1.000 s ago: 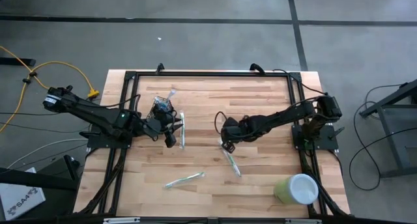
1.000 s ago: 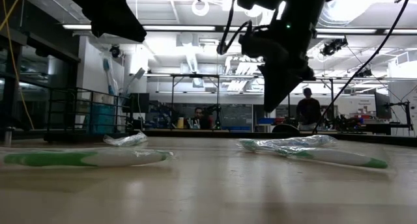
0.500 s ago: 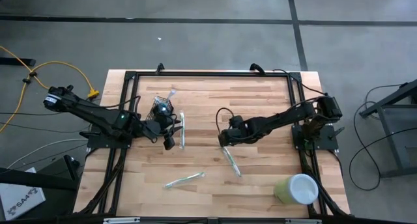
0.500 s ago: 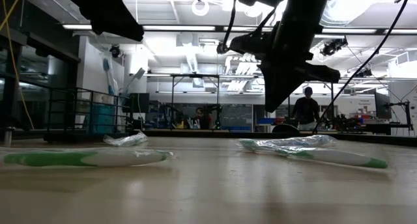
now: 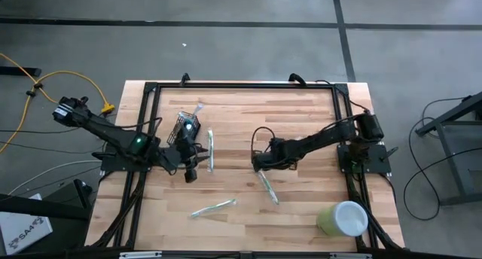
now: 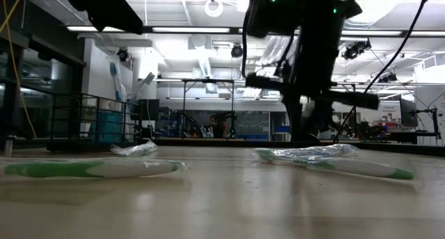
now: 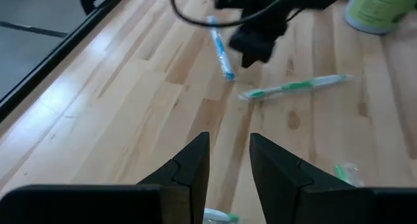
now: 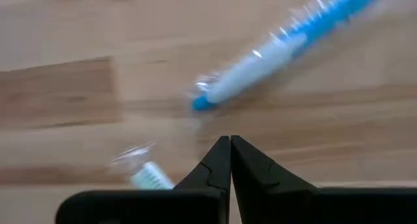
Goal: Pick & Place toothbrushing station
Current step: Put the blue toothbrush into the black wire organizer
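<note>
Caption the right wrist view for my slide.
Shut right gripper hovers over the wooden table beside a wrapped blue toothbrush.

four wrapped toothbrushes (image 5: 210, 150) (image 5: 266, 185) (image 5: 212, 208), one black mesh holder (image 5: 184, 126), one pale green cup (image 5: 343, 218), two pincers (image 5: 190, 175) (image 5: 258, 166), all on one bench (image 5: 294, 120).

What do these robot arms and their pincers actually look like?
Both arms are dark, slim and jointed. The left tool ends in two black, wedge-shaped fingers; the right tool has the same black fingers. A thin black cable loops off the right arm, and a small green light glows on the left.
</note>
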